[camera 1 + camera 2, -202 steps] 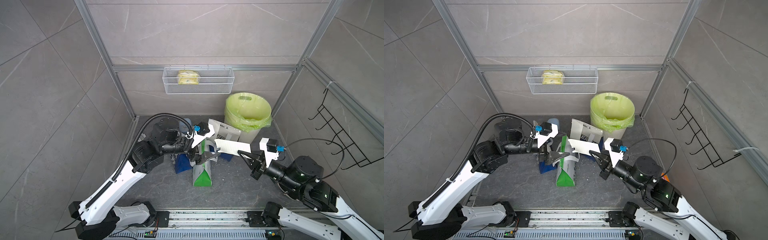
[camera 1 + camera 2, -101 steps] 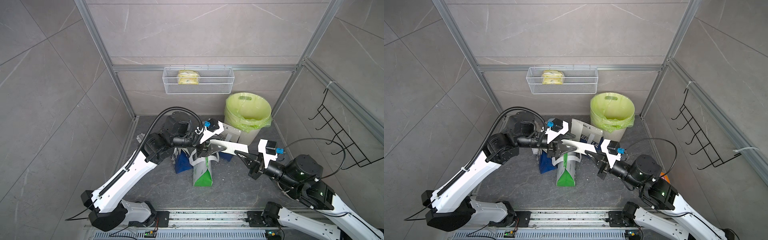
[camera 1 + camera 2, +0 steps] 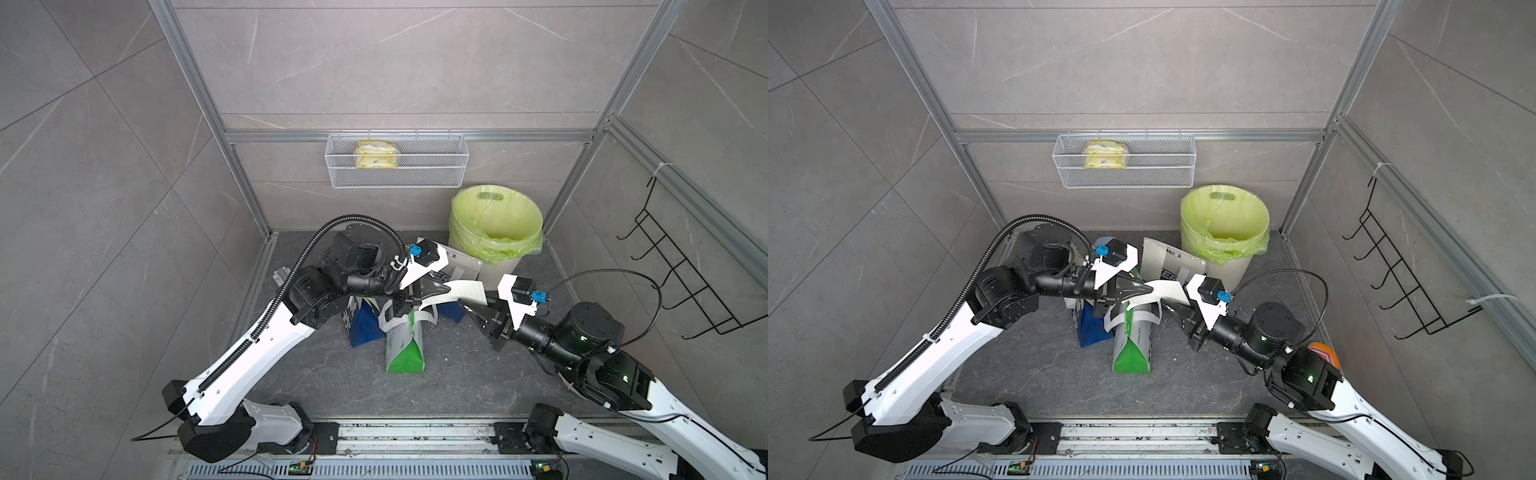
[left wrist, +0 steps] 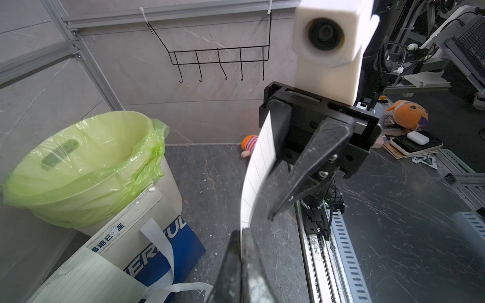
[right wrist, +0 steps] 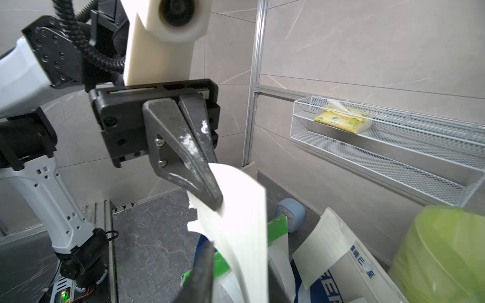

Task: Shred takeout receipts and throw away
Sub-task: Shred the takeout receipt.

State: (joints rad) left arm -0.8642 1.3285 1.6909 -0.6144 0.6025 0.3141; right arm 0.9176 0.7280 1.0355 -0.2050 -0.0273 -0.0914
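A white lined takeout receipt (image 3: 463,291) (image 3: 1167,291) hangs in the air above the bags, between my two grippers. My left gripper (image 3: 436,289) (image 4: 241,233) is shut on one end of it, and the right wrist view shows its black fingers (image 5: 189,157) pinching the paper's edge. My right gripper (image 3: 471,307) (image 5: 240,257) is open at the other end. The slip (image 4: 258,168) passes loosely between its spread fingers (image 4: 315,157). Another receipt (image 4: 89,280) (image 5: 322,249) lies on the face of a blue-and-white bag (image 4: 168,251).
A white bin with a green liner (image 3: 494,224) (image 3: 1223,220) stands at the back right, just behind the grippers. Below them a green-and-white bag (image 3: 405,345) and a blue-and-white bag (image 3: 361,328) stand on the floor. A wire basket (image 3: 397,162) hangs on the back wall.
My left arm swung right to the receipt and shut on its end. My right gripper, which held the receipt, has opened its jaws.
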